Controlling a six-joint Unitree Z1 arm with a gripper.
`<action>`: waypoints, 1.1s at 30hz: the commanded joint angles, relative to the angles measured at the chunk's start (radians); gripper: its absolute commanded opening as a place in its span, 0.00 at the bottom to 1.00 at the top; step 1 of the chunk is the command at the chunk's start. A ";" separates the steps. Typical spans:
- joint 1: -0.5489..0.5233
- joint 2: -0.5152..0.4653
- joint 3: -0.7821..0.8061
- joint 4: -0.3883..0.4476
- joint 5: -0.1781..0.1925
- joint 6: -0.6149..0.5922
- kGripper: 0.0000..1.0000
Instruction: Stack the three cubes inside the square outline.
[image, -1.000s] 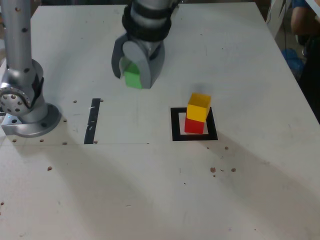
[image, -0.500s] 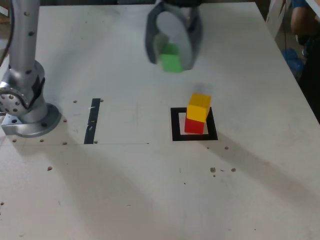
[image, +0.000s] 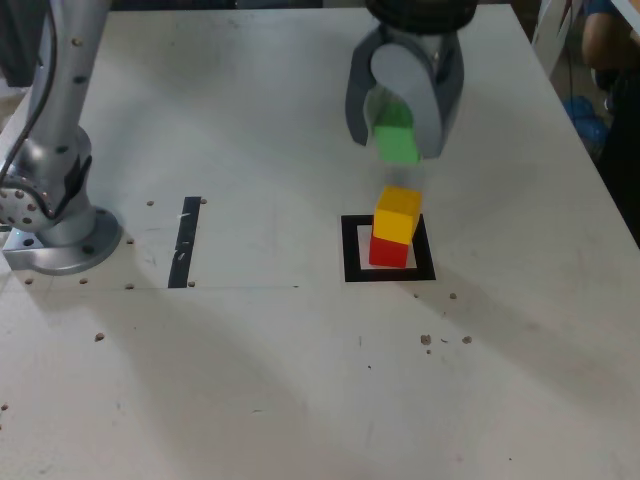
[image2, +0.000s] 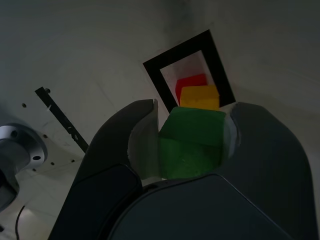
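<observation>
Two cubes are already stacked inside the square outline (image: 389, 249): the yellow cube (image: 398, 214) on the red cube (image: 388, 251). To the exterior view's left, a short black tape strip (image: 185, 241) is seen beside the arm's metal base (image: 50, 215). Within the last second the gripper (image: 403, 125), clamped on the green cube (image: 397, 142), has been carried rightward to just above the stack; lowering is judged next. The cubes are plain, matte and sharp-edged; the table (image: 250, 380) is white, with scattered specks.

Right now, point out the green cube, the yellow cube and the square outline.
green cube (image: 398, 146), exterior view, its front face below the hand.
yellow cube (image: 397, 215), exterior view, its front face.
square outline (image: 351, 250), exterior view, its left black band.
</observation>
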 joint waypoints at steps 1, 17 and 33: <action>-0.002 0.013 0.004 0.013 -0.001 -0.002 0.11; -0.045 0.062 0.012 0.013 0.000 -0.027 0.12; -0.053 0.071 0.029 0.013 0.003 -0.038 0.12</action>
